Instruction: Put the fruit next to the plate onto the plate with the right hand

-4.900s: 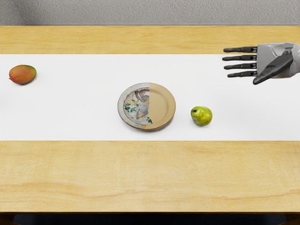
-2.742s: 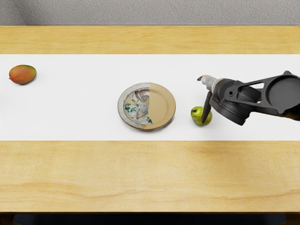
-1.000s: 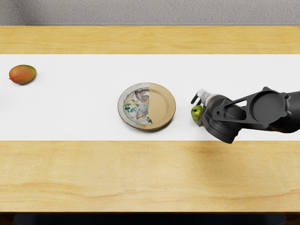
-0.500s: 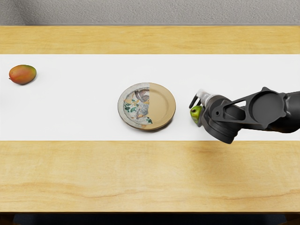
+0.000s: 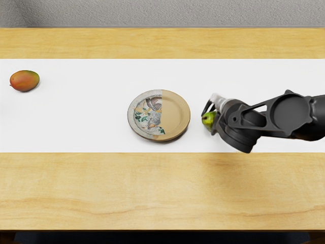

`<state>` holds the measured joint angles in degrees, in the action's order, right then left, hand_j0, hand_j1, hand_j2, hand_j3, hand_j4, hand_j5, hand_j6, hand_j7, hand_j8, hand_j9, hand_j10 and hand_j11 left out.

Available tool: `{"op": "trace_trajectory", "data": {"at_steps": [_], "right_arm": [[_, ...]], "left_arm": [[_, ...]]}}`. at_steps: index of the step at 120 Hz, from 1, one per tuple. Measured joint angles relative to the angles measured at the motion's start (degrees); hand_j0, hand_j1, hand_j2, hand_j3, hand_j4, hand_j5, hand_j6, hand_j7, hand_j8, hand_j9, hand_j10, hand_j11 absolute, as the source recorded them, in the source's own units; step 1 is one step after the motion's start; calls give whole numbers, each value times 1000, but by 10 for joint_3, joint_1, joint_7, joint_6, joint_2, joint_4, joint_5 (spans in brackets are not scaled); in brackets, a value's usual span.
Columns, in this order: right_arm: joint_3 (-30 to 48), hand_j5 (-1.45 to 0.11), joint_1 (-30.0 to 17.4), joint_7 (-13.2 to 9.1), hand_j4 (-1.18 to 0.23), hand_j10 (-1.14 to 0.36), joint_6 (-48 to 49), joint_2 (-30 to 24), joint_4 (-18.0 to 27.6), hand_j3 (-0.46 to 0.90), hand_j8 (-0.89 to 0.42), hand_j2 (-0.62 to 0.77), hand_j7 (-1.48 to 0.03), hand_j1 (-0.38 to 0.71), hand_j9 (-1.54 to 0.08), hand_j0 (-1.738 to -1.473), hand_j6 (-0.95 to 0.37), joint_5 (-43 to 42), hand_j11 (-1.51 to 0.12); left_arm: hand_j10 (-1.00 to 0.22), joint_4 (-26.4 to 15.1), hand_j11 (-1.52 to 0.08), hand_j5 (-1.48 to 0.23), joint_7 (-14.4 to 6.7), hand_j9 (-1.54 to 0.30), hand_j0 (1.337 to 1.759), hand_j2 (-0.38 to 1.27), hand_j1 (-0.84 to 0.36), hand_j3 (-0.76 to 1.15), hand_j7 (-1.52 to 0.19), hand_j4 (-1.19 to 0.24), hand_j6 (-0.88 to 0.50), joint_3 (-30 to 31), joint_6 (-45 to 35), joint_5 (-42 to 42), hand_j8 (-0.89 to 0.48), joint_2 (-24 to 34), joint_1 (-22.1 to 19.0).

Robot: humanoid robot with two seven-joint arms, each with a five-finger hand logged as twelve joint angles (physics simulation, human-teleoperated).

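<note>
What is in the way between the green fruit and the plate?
Nothing visible. The right hand grips the green fruit just right of the plate, with only bare white cloth between them. The mango lies far left.

Most of fruit (image 5: 207,120) behind right hand (image 5: 217,109)

Right hand (image 5: 215,108) over cloth runner (image 5: 101,101), arm entering from right. Fruit (image 5: 207,120) in the hand's grasp, at its left side. Plate (image 5: 179,115) on runner, just left of hand, near the fruit. Second fruit (image 5: 24,80) far left of hand, slightly behind. Table (image 5: 152,188) beneath runner.
</note>
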<state>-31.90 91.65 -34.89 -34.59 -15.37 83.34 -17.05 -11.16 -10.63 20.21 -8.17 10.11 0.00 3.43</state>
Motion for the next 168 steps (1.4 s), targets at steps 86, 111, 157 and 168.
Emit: {"op": "trace_trajectory", "data": {"at_steps": [86, 111, 157, 168], "right_arm": [[32, -960, 146, 0, -673, -461, 15, 30, 54, 2, -281, 52, -913, 97, -973, -1653, -480, 125, -990], [50, -959, 146, 0, -675, -464, 40, 60, 13, 1, -288, 76, -914, 104, -976, -1653, -487, 136, -993], [52, -961, 137, -1, -674, -491, 99, 142, -113, 1, -315, -6, -913, 49, -977, -1650, -512, 159, -993], [52, -959, 133, -1, -675, -498, 105, 149, -129, 1, -319, -1, -914, 45, -973, -1650, -517, 160, -989]], "left_arm": [[0, 0, 0, 0, 0, 0, 1658, 0, 349, 0, 0, 0, 0, 1, 0, 0, 0, 0, -2], [0, 0, 0, 0, 0, 0, 1658, 0, 349, 0, 0, 0, 0, 1, 0, 0, 0, 0, -2], [0, 0, 0, 0, 0, 0, 1658, 0, 349, 0, 0, 0, 0, 1, 0, 0, 0, 0, -2], [0, 0, 0, 0, 0, 0, 1658, 0, 349, 0, 0, 0, 0, 1, 0, 0, 0, 0, -2]]}}
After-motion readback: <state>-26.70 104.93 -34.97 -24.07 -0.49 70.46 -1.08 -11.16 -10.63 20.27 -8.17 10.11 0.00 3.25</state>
